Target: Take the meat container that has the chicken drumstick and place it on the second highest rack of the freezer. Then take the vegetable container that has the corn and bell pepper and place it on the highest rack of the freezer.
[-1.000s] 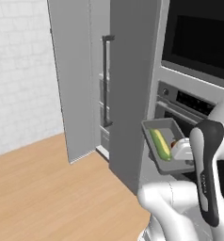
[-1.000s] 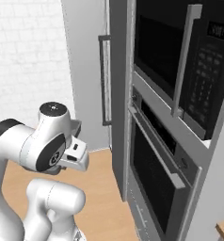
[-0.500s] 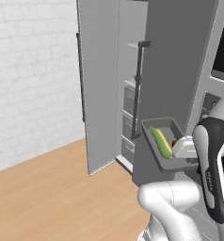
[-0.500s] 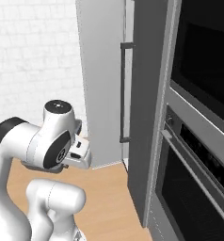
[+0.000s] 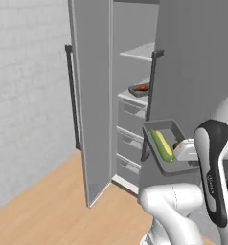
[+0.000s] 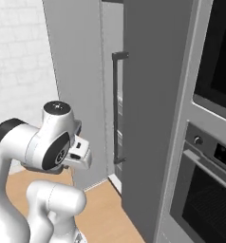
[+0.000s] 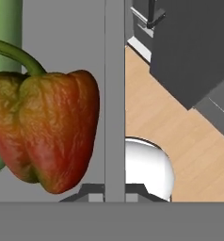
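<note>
The pincer (image 7: 115,195) pinches the rigid vegetable container (image 5: 156,129) by its rim; the loose corn (image 5: 162,145) and bell pepper (image 7: 45,127) may roll if tilted.

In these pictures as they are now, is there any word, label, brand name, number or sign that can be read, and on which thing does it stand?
None: no readable text.
The oven, beside the freezer, has a knob and a dark panel with faint marks, too small and blurred to read.
The vegetable container, corn and bell pepper carry no label.
</note>
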You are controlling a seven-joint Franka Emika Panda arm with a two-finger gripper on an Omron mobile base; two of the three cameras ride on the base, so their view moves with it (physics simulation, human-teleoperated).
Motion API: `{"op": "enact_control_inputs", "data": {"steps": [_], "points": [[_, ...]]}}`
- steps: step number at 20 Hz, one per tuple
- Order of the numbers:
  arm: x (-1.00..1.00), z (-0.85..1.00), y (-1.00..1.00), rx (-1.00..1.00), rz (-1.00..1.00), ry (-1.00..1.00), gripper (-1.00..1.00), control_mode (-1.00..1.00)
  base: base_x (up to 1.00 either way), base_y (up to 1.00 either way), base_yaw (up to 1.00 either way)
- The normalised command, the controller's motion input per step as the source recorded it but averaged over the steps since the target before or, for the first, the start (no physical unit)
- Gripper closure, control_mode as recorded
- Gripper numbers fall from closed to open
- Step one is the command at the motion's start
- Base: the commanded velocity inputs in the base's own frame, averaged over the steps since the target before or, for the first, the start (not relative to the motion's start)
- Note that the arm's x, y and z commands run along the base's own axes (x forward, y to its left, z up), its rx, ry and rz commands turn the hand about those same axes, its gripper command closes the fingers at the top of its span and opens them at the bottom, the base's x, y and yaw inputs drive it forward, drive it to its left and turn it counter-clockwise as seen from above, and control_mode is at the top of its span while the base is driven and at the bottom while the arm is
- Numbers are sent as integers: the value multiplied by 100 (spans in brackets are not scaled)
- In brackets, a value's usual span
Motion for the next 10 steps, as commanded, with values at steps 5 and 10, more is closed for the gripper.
{"op": "enact_control_inputs", "data": {"steps": [5,10], "points": [[0,0,0,0,0,0,100,100,99,82,-59],[0,0,0,0,0,0,100,100,52,32,-41]]}}
